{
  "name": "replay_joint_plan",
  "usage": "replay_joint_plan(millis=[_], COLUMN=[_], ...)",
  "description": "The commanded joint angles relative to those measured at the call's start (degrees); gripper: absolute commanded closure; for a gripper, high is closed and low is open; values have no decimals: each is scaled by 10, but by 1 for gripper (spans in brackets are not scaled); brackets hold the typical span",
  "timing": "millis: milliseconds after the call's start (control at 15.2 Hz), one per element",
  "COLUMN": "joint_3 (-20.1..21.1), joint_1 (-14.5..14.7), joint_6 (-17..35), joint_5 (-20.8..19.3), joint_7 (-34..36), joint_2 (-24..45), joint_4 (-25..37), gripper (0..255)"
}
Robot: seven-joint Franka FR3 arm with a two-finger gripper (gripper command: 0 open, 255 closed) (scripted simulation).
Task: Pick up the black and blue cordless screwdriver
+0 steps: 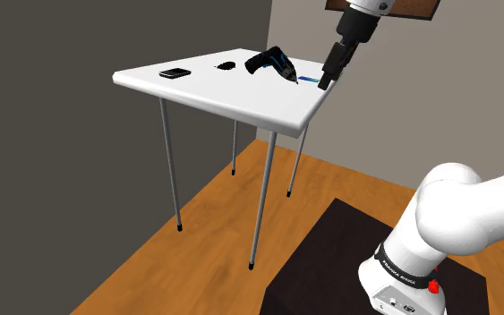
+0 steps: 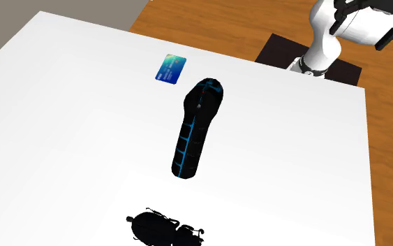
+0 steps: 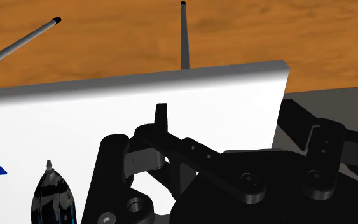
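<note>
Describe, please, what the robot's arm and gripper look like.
The arm is white with rounded links and dark joints; near its base sit a black band with white lettering and a small red mark. The gripper is all black, its links showing round pivot holes.

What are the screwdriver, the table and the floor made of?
Screwdriver: black casing with blue lines and a slight sheen, probably plastic. Table: plain white, smooth top, material unclear; its thin grey legs look like metal. Floor: wood, by its brown grain.
</note>
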Motion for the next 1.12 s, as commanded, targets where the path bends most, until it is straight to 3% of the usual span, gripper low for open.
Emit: replay_joint_plan(millis=[0,528,1056], joint_3=[0,-66,-120], joint_1=[0,8,18], joint_6=[0,41,52], joint_5=[0,-39,-36], joint_7=[0,-119,-238], joint_2=[0,155,328], joint_4=[0,116,283], gripper=[0,0,0])
